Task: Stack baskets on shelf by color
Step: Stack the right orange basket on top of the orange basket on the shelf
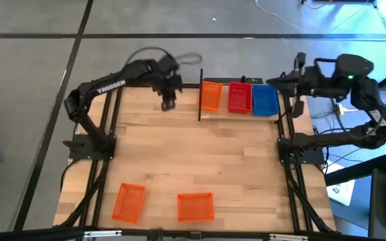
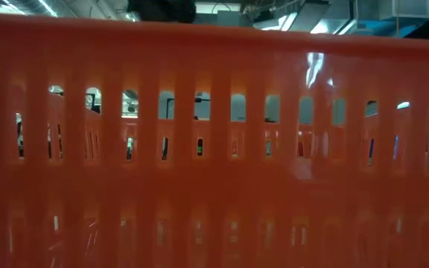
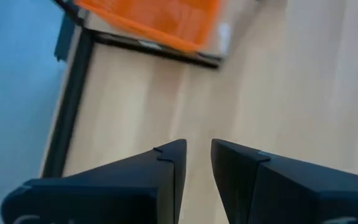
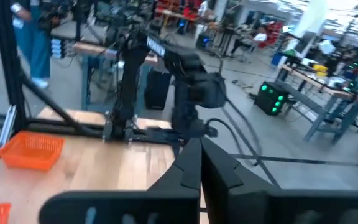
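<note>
- the shelf (image 1: 246, 115) sits at the table's twelve-to-one o'clock edge, and on it three piles stand side by side: orange basket (image 1: 211, 96), red basket (image 1: 240, 97), blue basket (image 1: 265, 100). each colour has its own spot, which fits sorting by colour; from above i cannot tell how many baskets are nested in each pile.
- two more orange baskets lie loose on the tabletop (image 1: 200, 161) along the six o'clock edge, one at about seven o'clock (image 1: 129, 202) and one at six o'clock (image 1: 196, 206). the latter most likely is the orange wall that fills the low view (image 2: 214, 149). judging by this, the orange pile is the one not yet finished.
- counted in the overhead view: three orange baskets visible, one red pile, one blue pile, no loose red or blue ones.
- the left gripper (image 1: 168, 102) hangs over bare wood at about eleven o'clock, just beside the shelf's orange end; its fingers (image 3: 166, 168) stand a little apart with nothing between them, the orange basket on the shelf (image 3: 154, 18) ahead of it.
- the right gripper (image 1: 281, 82) waits at about one o'clock, beyond the shelf's blue end, fingers pressed together and empty, clear of the working area.
</note>
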`<action>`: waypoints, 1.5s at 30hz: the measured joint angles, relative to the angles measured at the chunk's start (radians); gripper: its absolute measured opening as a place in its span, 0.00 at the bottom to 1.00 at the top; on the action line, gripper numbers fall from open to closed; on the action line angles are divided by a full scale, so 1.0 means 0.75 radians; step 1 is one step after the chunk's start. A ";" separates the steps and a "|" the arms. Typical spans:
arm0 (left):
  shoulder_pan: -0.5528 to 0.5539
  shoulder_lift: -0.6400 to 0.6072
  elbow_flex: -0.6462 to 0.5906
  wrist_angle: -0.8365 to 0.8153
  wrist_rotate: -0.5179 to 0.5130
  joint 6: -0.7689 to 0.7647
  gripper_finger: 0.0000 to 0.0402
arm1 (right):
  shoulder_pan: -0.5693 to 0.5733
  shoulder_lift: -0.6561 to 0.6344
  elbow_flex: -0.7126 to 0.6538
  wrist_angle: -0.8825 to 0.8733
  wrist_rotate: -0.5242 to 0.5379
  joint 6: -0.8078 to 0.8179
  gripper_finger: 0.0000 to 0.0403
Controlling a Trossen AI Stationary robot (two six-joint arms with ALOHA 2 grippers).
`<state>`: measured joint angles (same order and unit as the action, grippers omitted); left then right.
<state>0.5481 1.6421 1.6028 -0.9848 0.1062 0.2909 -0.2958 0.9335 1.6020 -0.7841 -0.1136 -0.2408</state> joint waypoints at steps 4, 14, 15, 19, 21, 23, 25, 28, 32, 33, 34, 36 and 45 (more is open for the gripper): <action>0.196 0.000 -0.119 0.226 0.211 0.044 0.17 | 0.000 -0.021 0.000 0.001 0.069 0.040 0.00; 0.374 -0.001 -0.454 0.670 0.487 -0.043 0.17 | 0.000 0.040 -0.002 0.003 0.296 0.099 0.00; 0.364 0.000 -0.485 0.732 0.515 -0.067 0.17 | -0.001 0.050 -0.002 0.006 0.310 0.109 0.00; 0.306 0.004 -0.558 0.913 0.508 -0.103 0.17 | -0.001 0.090 -0.002 0.013 0.315 0.111 0.00; 0.277 0.005 -0.574 1.002 0.504 -0.104 0.17 | 0.000 0.106 -0.002 0.012 0.315 0.111 0.00; 0.246 0.022 -0.586 1.078 0.505 -0.105 0.17 | -0.001 0.119 -0.002 0.013 0.315 0.111 0.00; 0.230 0.055 -0.595 1.102 0.510 -0.121 0.17 | -0.001 0.130 -0.002 0.016 0.315 0.111 0.00; 0.219 0.125 -0.594 1.147 0.505 -0.133 0.17 | 0.000 0.139 -0.002 0.044 0.315 0.111 0.00; 0.218 0.200 -0.595 1.161 0.504 -0.141 0.17 | 0.000 0.140 -0.002 0.086 0.314 0.111 0.00; 0.218 0.209 -0.595 1.165 0.506 -0.138 0.17 | -0.001 0.140 -0.002 0.091 0.314 0.111 0.00; 0.218 0.222 -0.595 1.173 0.506 -0.134 0.17 | -0.001 0.140 -0.002 0.095 0.314 0.111 0.00; 0.208 0.258 -0.593 1.200 0.506 -0.134 0.17 | -0.001 0.138 -0.002 0.094 0.314 0.111 0.00; 0.130 0.317 -0.594 1.363 0.507 -0.131 0.17 | 0.000 0.137 -0.002 0.093 0.313 0.111 0.00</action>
<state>0.6458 1.8798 1.1572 0.0374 0.4861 0.1928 -0.2961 1.0364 1.6009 -0.7143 0.1211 -0.1575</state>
